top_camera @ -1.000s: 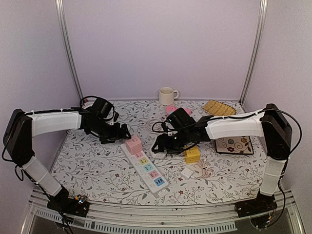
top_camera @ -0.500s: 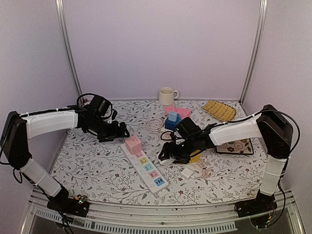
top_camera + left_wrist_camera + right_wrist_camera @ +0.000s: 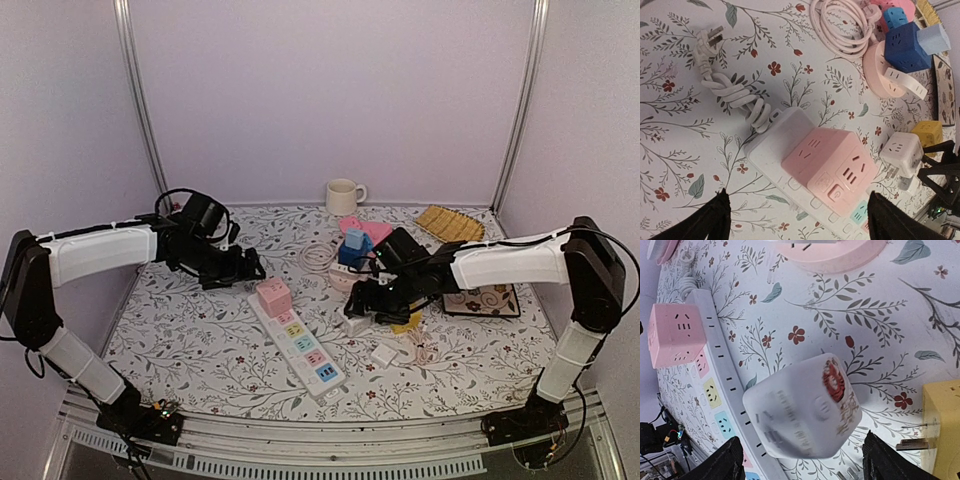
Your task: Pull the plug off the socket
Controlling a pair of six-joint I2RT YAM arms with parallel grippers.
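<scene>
A pink cube plug (image 3: 273, 296) sits plugged into the far end of the white power strip (image 3: 304, 350). My left gripper (image 3: 247, 268) is open just left of it. In the left wrist view the pink cube (image 3: 832, 167) lies between my wide-apart fingertips (image 3: 710, 220), and the strip (image 3: 771, 141) runs under it. My right gripper (image 3: 360, 303) is open over a white cube adapter (image 3: 355, 322) to the right of the strip. In the right wrist view the white cube (image 3: 802, 407) is blurred and sits between the fingertips (image 3: 722, 465) without touching them.
A yellow cube (image 3: 406, 322), a small white adapter (image 3: 385, 355), a blue cube (image 3: 352, 246) and a pink round socket lie right of the strip. A coiled pink cable (image 3: 842, 25) and the strip's white cord (image 3: 735, 95) lie behind. A mug (image 3: 344, 196) and a floral tile (image 3: 482, 298) stand farther off.
My right gripper has moved right, away from the strip, and the white cube now sits loose between its open jaws. The left arm has barely moved.
</scene>
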